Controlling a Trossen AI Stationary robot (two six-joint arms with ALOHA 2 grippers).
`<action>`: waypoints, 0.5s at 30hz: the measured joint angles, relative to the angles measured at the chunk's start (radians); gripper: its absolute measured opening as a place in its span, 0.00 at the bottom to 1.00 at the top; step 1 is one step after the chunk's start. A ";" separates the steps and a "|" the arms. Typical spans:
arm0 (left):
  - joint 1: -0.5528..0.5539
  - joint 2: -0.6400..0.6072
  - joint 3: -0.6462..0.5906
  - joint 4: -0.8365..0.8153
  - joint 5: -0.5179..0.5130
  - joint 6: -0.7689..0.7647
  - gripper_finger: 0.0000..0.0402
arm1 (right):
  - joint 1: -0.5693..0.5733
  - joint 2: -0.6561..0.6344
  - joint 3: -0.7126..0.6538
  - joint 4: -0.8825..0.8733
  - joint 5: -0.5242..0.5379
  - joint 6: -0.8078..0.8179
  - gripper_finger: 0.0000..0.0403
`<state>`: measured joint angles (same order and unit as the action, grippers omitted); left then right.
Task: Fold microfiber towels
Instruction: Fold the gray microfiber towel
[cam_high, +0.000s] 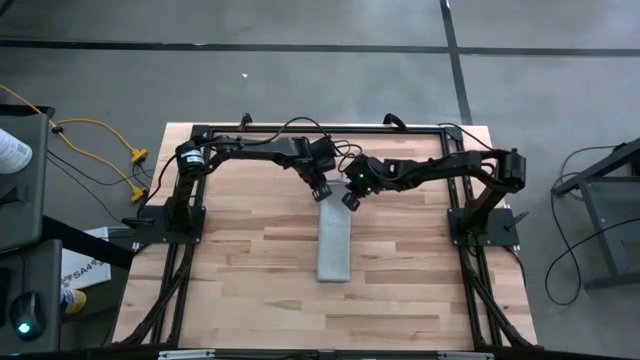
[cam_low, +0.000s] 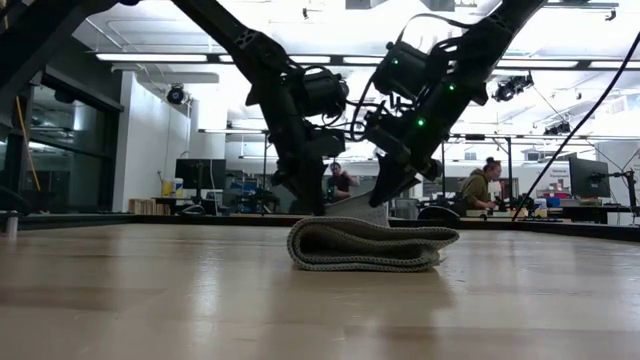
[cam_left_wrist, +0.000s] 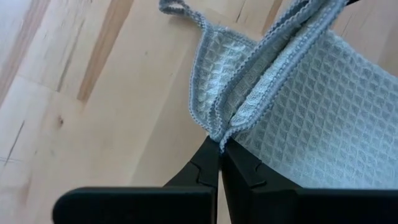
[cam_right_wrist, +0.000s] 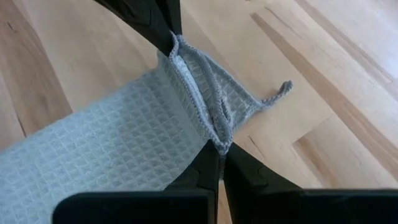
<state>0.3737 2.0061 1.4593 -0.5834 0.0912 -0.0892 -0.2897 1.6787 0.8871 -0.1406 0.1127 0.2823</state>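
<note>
Between the closed jaws of the left gripper (cam_left_wrist: 221, 149): bunched hemmed corner of the microfiber towel (cam_left_wrist: 298, 112), light grey, waffle-textured. Between the closed jaws of the right gripper (cam_right_wrist: 222, 151): the neighbouring corner of the same end, a small hanging loop (cam_right_wrist: 280, 90) just beyond it. Just past the right jaws: the left gripper's fingers on the same edge. Beyond both grippers: towel folded into a long narrow strip on the wooden table (cam_high: 250, 270), near its centre, pinched end raised slightly, rest lying flat
</note>
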 joint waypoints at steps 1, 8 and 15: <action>0.000 0.000 0.000 0.004 0.003 -0.002 0.00 | 0.000 0.000 0.000 0.000 0.000 -0.002 0.01; -0.001 0.001 -0.001 0.032 0.029 -0.058 0.00 | 0.001 0.000 0.000 -0.007 0.002 -0.030 0.01; -0.014 0.001 -0.001 0.050 0.061 -0.080 0.00 | 0.002 0.000 0.000 -0.006 0.027 -0.044 0.01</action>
<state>0.3595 2.0075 1.4586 -0.5331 0.1517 -0.1696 -0.2882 1.6787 0.8867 -0.1467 0.1394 0.2380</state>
